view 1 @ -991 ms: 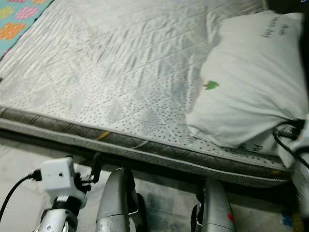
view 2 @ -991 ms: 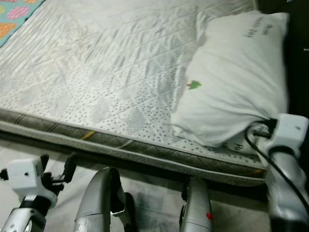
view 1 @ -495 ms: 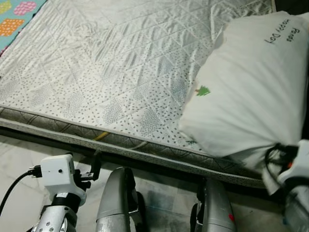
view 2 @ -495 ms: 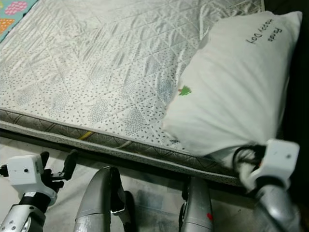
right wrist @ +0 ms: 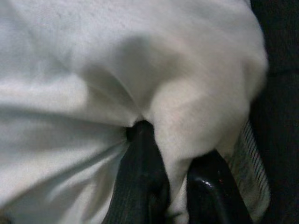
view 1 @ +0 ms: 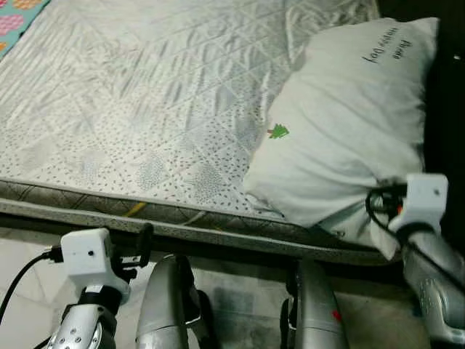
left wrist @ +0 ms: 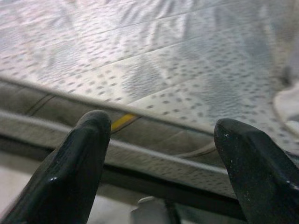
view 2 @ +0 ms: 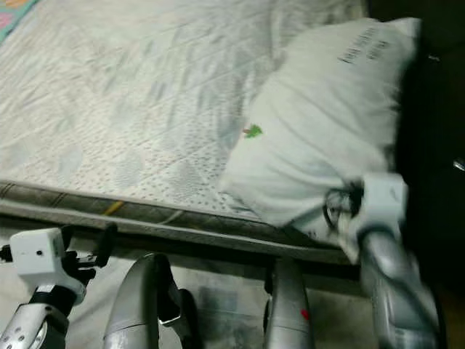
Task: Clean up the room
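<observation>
Left eye: pillow (view 1: 341, 131) lies at the right end of the mattress (view 1: 145, 109), its near corner hanging just past the near edge. My right gripper (view 1: 381, 207) is at that corner, pinching a bunch of the cover. Left gripper (view 1: 142, 247) is held well above the floor, just in front of the near mattress edge, fingers apart, holding nothing.

Right eye: same scene, blurred. Right arm comes up from below the near edge, cable looped at the wrist right beside the fabric.

Left wrist: both fingers (left wrist: 79, 168) spread wide, mattress side and its yellow tag between them, nothing gripped.

Right wrist: fingers (right wrist: 142, 182) closed narrow on a fold of white pillowcase, cloth bulging round them.

Risks, as I judge them: the grip is on loose cover only, not the filling, so a pull could slip the fold out or stretch the case while the pillow stays put. The overhanging corner could drag the pillow off the near edge to the floor. The wrist cable could snag in the cloth. The left gripper could knock the mattress side if I step in.
</observation>
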{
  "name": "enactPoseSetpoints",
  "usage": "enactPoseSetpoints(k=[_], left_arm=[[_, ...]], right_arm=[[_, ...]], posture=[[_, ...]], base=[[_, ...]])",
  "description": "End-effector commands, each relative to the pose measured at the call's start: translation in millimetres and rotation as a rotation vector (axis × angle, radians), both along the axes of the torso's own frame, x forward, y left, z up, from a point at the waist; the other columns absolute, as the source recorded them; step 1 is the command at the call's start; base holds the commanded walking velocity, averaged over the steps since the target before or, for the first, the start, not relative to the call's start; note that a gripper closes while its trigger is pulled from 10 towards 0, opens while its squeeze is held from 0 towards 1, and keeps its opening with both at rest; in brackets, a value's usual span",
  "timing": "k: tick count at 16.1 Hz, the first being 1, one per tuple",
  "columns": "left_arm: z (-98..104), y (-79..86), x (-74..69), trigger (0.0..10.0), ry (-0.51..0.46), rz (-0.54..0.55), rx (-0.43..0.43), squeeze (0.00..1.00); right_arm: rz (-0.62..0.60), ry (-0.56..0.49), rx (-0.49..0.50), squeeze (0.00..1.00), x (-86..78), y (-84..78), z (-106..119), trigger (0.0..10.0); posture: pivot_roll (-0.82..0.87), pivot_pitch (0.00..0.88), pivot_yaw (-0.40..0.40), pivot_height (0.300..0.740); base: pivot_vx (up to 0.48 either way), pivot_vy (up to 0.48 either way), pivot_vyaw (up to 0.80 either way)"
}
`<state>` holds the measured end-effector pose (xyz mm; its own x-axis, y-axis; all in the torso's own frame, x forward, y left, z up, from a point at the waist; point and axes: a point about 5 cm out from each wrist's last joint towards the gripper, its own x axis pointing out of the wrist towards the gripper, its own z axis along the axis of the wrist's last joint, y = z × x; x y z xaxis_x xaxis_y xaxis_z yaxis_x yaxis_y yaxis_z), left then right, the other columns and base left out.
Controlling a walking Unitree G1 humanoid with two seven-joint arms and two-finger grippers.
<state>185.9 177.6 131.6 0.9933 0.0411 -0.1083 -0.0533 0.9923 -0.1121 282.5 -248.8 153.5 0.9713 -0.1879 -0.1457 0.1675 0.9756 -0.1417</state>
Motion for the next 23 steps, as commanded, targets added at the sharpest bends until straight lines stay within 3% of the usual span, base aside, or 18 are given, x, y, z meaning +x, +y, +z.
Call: enactPoseSetpoints(k=[1, 2, 4, 8, 12, 14, 16, 20, 23], left_arm=[[-5, 3.9, -3.1, 10.0, 0.031, 0.019, 0.014, 0.0], [-4, 5.3, -2.3, 10.0, 0.026, 0.026, 0.018, 0.0], [-3, 7.9, -1.9, 10.0, 0.017, 0.042, 0.025, 0.0], [-1, 10.7, -0.6, 10.0, 0.006, 0.058, 0.032, 0.0], [0, 10.9, 3.2, 10.0, -0.004, 0.056, 0.037, 0.0], [1, 11.9, 3.7, 10.0, -0.008, 0.059, 0.04, 0.0], [1, 10.4, 3.1, 10.0, -0.008, 0.061, 0.038, 0.0], [0, 10.1, 7.3, 10.0, -0.01, 0.047, 0.038, 0.0], [0, 9.2, 10.9, 10.0, -0.017, 0.039, 0.038, 0.0]], right_arm=[[0.016, -0.02, -0.034, 0.0, 8.4, -3.7, 3, 0.0], [0.05, -0.04, -0.09, 0.0, 36.6, -10.7, 16, 0.0], [0.049, -0.056, -0.177, 0.0, 70.6, -27.7, 39, 0.0], [-0.048, -0.104, -0.282, 0.0, 91.0, -54.2, 73, 0.0], [-0.154, -0.114, -0.306, 0.0, 91.5, -79.6, 86, 0.0], [-0.168, -0.084, -0.292, 0.0, 86.0, -86.6, 72, 0.0], [-0.189, -0.042, -0.239, 0.0, 75.4, -93.1, 45, 0.0], [-0.162, -0.024, -0.191, 0.0, 64.7, -85.2, 12, 0.0], [-0.14, -0.032, -0.183, 0.0, 64.6, -77.7, 8, 0.0]], posture=[[-0.05, 0.294, 0.037, 0.588], [-0.04, 0.289, 0.031, 0.588], [-0.03, 0.28, 0.024, 0.588], [-0.02, 0.266, 0.021, 0.588], [-0.02, 0.258, 0.025, 0.588], [-0.01, 0.254, 0.023, 0.588], [-0.01, 0.25, 0.025, 0.588], [-0.01, 0.238, 0.039, 0.588], [-0.02, 0.231, 0.037, 0.588]], base=[[0.0, 0.0, 0.0], [0.0, 0.0, 0.0], [0.0, 0.0, 0.0], [0.0, 0.0, 0.0], [0.0, 0.0, 0.0], [0.0, 0.0, 0.0], [0.0, 0.0, 0.0], [0.0, 0.0, 0.0], [0.0, 0.0, 0.0]])
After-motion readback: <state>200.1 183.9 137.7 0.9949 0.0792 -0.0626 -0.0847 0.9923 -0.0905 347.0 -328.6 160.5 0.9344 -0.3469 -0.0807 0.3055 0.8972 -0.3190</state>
